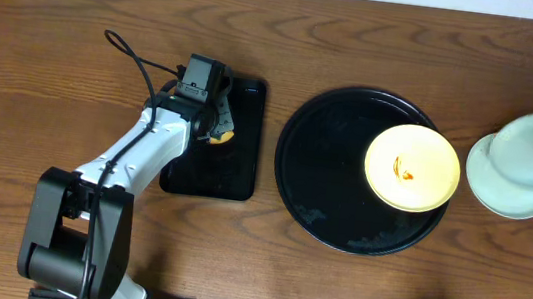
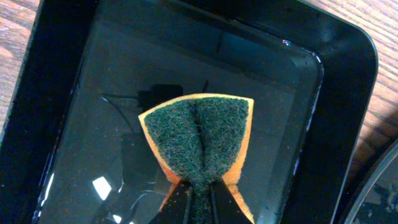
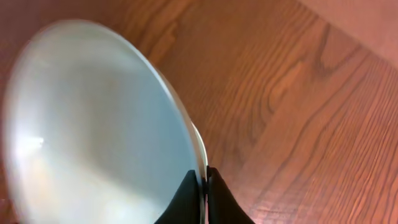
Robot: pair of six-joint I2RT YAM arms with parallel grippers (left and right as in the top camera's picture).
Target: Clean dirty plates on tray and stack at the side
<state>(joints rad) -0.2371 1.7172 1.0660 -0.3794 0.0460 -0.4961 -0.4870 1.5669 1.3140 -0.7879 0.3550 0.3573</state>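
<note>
Brown wooden table (image 1: 37,43) lay under everything. Your tray (image 1: 307,189), round and glossy black, sat right of centre. The pale yellow plate (image 1: 411,167) rested inside it toward the right side, with an orange-brown smear near its middle. Just past the tray's right edge, one light blue plate (image 1: 498,196) lay on the wood. Your right gripper (image 3: 203,180) pinched the rim of a second light blue plate (image 3: 93,124), tilted and overlapping the first, its visible face looking clean. Your left gripper (image 2: 199,186) was clamped on a sponge (image 2: 199,137), which showed a green scouring face and orange edges and was creased at the pinch, over the rectangular black tray (image 2: 336,93).
</note>
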